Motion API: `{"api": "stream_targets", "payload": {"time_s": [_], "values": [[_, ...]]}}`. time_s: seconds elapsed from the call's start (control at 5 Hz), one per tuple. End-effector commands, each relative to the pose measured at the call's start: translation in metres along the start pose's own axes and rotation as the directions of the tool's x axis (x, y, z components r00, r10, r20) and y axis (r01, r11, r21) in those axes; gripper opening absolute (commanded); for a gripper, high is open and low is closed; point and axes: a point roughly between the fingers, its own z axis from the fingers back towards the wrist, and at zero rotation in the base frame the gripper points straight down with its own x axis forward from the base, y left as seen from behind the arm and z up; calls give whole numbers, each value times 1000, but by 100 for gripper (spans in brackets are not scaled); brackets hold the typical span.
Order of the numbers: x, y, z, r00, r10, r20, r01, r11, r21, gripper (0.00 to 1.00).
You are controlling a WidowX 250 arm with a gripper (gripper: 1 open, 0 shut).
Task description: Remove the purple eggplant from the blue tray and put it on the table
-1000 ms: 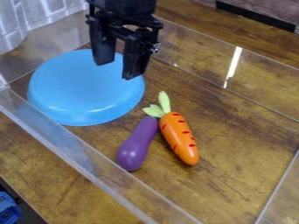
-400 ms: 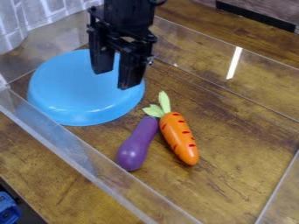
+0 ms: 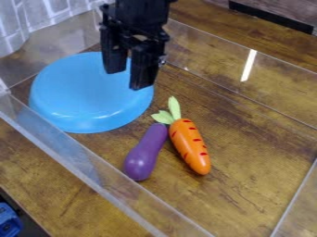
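The purple eggplant (image 3: 145,154) lies on the dark wood table (image 3: 247,139), just off the right front rim of the blue tray (image 3: 84,93). It touches the orange carrot (image 3: 188,143) on its right. My gripper (image 3: 129,72) hangs over the tray's right part, above and behind the eggplant. Its black fingers (image 3: 145,67) point down with a gap between them and hold nothing. The tray's top shows nothing on it.
Clear plastic walls (image 3: 74,157) fence the work area along the front left and the back. A bright glare streak (image 3: 249,65) shows on the clear back wall at the right. A blue object (image 3: 6,222) shows at the bottom left corner outside the wall.
My gripper dipped slightly left and down over the tray, then rose back a little to the right. The eggplant, carrot and tray have not moved.
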Motion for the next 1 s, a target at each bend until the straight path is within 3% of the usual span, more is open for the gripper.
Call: {"api": "stream_targets", "payload": {"time_s": [0.0,0.2,0.4,0.8], "values": [[5,11,26,996,70,53,-71,997,8,100],[-4,23,29,990,137,28,-138,990,11,100],[-19,32,29,975,223,-3,-223,975,-12,100],[-10,33,11,972,229,-47,-231,972,-39,100]]}}
